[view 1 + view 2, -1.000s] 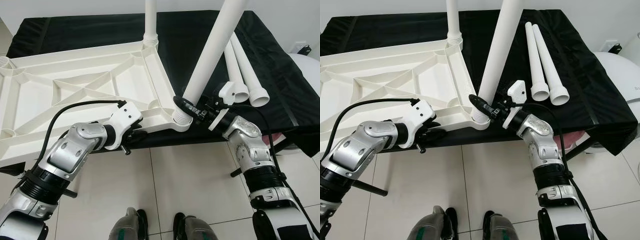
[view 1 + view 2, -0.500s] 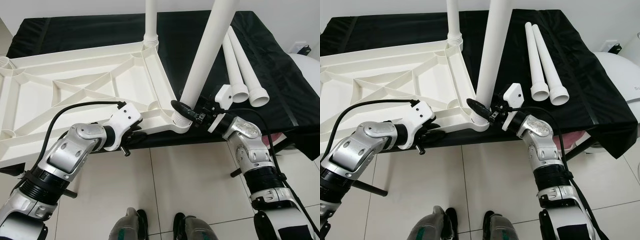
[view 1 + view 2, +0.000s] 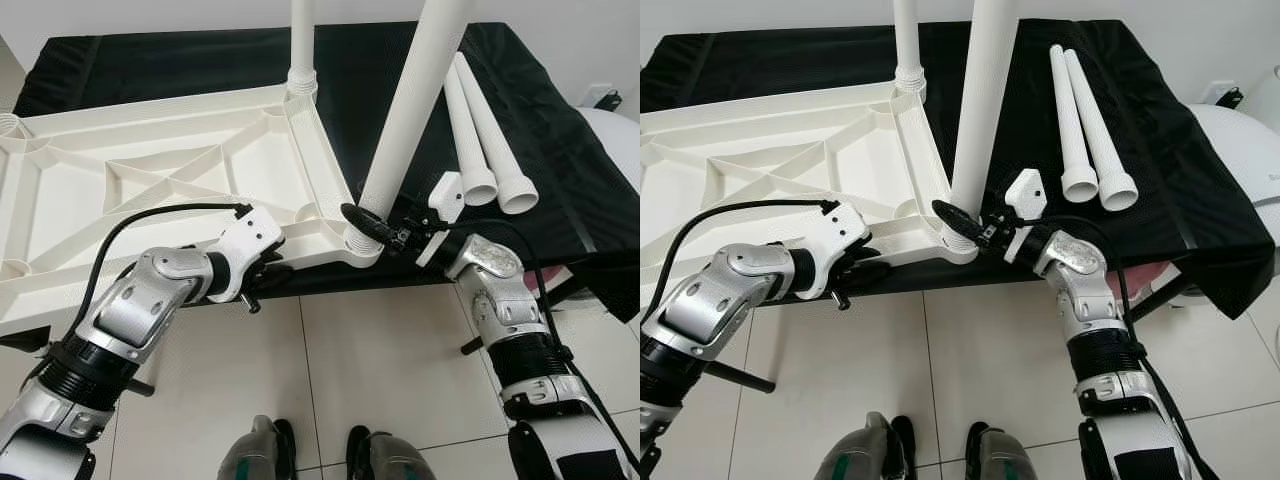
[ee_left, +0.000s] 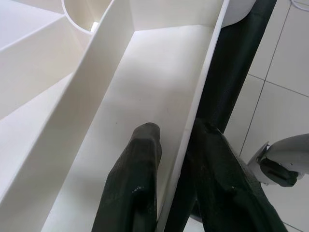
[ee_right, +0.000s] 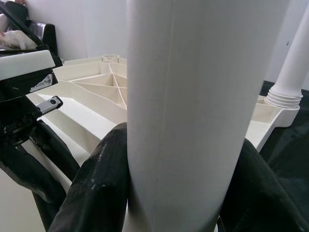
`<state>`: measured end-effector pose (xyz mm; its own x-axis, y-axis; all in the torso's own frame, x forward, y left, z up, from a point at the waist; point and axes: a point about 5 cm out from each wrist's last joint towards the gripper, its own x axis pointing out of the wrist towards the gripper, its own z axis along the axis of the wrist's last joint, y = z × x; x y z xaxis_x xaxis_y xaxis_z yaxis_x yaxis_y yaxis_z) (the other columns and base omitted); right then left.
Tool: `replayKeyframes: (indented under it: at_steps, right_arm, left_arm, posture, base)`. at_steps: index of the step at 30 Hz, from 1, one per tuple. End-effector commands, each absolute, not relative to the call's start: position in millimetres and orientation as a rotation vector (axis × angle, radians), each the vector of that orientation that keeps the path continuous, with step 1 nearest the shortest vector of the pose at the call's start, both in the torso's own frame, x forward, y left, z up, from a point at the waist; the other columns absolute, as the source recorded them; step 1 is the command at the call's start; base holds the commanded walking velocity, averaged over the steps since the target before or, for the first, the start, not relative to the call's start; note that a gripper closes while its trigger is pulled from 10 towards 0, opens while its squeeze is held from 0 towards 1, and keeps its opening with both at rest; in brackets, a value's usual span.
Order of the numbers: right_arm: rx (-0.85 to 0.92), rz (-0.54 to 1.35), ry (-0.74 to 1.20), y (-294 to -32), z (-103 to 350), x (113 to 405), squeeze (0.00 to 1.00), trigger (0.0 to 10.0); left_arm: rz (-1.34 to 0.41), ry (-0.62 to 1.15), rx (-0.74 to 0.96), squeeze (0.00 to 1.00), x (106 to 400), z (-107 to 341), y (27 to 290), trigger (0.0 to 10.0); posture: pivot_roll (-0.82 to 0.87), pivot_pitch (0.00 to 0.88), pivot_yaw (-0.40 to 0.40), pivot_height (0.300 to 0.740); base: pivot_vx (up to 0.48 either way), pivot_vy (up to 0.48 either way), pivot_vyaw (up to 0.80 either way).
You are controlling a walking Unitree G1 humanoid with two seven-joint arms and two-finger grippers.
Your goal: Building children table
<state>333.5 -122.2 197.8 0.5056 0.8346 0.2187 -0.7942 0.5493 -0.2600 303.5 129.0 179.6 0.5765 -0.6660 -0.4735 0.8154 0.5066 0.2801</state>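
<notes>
Right gripper (image 3: 368, 226) clamped on leg (image 3: 405, 115) at corner socket of tabletop (image 3: 150, 190). Left gripper (image 4: 176, 159) pinching tabletop rim. Spare legs (image 3: 485, 130) on cloth (image 3: 150, 65).

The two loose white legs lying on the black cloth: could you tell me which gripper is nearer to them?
Right. The right gripper is shut on the leg at the tabletop's near corner, beside the loose legs. The left gripper pinches the tabletop rim, farther away.

Looks like a plain room in a home: pale tiled floor (image 3: 380, 350) with dark grout, white wall (image 3: 200, 12) (upper frame), desk under black cloth (image 3: 790, 55).
</notes>
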Motion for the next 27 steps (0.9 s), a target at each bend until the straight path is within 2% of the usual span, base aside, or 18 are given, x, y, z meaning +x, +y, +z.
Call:
replayKeyframes:
  at_steps: [1, 27]
  right_arm:
    - [-0.135, 1.037, -0.247, -117.0, 178.4, 330.1, 0.0, 10.0]
    - [-0.094, 0.991, -0.246, -123.1, 177.4, 336.6, 0.0, 10.0]
  left_arm:
    - [-0.958, 0.235, 0.522, 0.0, 299.4, 196.3, 120.9, 10.0]
    - [-0.957, 0.215, 0.518, 0.0, 303.1, 201.5, 119.6, 10.0]
  posture:
    - [-0.05, 0.166, 0.012, 0.74]
    - [-0.06, 0.163, 0.017, 0.74]
  base:
    - [0.0, 0.0, 0.0]
    - [0.0, 0.0, 0.0]
